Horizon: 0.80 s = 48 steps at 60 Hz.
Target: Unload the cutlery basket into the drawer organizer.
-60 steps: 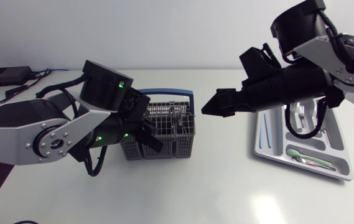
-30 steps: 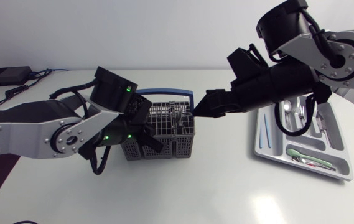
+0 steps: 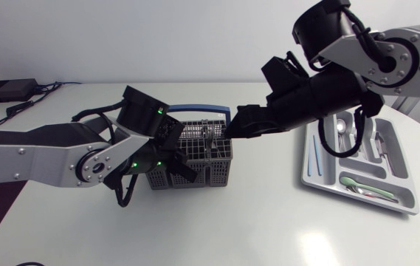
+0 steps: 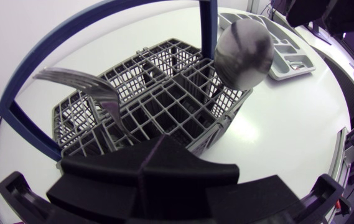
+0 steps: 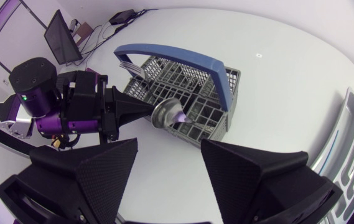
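The grey cutlery basket (image 3: 211, 176) with a blue handle (image 3: 204, 111) stands mid-table. A fork (image 4: 82, 84) and a spoon (image 4: 245, 51) stand upright in it. My left gripper (image 3: 176, 152) is at the basket's left side, fingers (image 4: 164, 163) pressed together; the fork stands in the basket beyond their tips. My right gripper (image 3: 233, 130) hangs open just above the basket's right end with nothing between its fingers (image 5: 102, 168). In the right wrist view the left gripper (image 5: 143, 109) points at the spoon (image 5: 167, 113). The grey drawer organizer (image 3: 309, 181) lies at the right.
The organizer holds forks (image 3: 356, 137), a green spoon (image 3: 356, 182) and other cutlery in separate compartments. A black box (image 3: 6, 90) with cables sits at the back left corner. Bare white table lies in front of the basket.
My right arm has moved slightly left toward the basket's right end. My left arm has pushed closer in at the basket and its fingers have closed.
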Tool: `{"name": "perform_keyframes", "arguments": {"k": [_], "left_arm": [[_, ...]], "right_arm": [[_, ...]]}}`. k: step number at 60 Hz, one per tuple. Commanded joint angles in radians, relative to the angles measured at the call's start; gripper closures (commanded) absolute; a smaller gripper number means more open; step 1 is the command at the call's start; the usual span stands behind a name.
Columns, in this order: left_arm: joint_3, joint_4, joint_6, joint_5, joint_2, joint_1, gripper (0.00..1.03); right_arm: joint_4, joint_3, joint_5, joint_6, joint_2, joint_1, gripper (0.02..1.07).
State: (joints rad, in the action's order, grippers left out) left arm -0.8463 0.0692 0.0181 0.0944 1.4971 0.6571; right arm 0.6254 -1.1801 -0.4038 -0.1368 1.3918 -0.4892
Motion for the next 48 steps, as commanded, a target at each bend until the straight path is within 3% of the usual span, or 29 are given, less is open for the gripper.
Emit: {"name": "perform_keyframes", "arguments": {"k": [1, 17, 35, 48], "left_arm": [[-0.007, 0.000, -0.026, -0.007, 0.025, -0.010, 0.89], [-0.004, -0.014, -0.030, -0.013, 0.026, -0.008, 0.89], [0.013, -0.031, -0.032, -0.022, 0.026, -0.011, 0.89], [0.013, -0.032, -0.035, -0.025, 0.022, -0.002, 0.89]], "right_arm": [[0.011, -0.038, 0.013, -0.041, 0.036, -0.026, 0.33], [0.060, -0.130, 0.037, -0.063, 0.124, -0.086, 0.34], [0.060, -0.144, 0.039, -0.098, 0.182, -0.081, 0.65], [0.046, -0.173, 0.062, -0.113, 0.219, -0.081, 0.68]]}}
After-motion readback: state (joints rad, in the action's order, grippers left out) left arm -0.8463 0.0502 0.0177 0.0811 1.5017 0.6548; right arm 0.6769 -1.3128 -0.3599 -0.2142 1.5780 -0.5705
